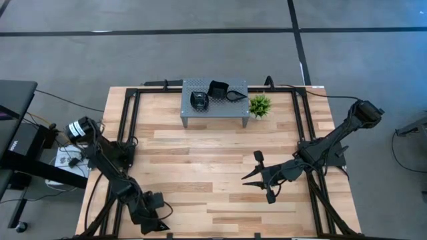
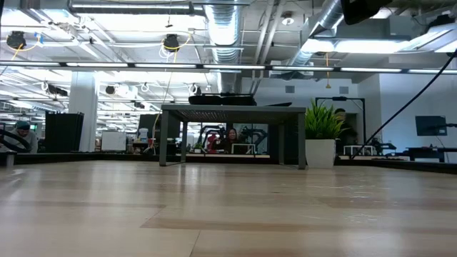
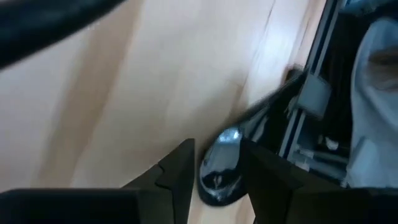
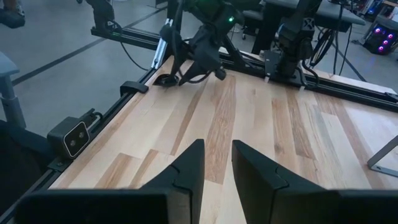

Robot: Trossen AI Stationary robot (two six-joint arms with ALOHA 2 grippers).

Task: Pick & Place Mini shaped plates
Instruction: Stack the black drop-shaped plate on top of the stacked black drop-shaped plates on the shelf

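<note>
Plates (image 1: 208, 95) sit side by side on the grey shelf (image 1: 233, 107) at the table's (image 1: 200, 173) far edge, beside the plant (image 1: 259, 105). Left tool (image 3: 216, 171) hangs at the near left corner, fingers spread around one plate (image 3: 219, 167): pickup seems in hand, so next it must pinch and lift. Right tool (image 4: 217, 158) waits mid-table, narrow and empty.

High view: overhead, straight down, far, whole worktop (image 1: 200, 173) and both arms.
Low view: worktop height, level across boards toward grey stand (image 2: 228, 108), potted plant (image 2: 321, 132), office beyond; both shared with high view.
Left wrist view: very close over worktop edge.
Right wrist view: across worktop toward left arm (image 4: 205, 43).
</note>
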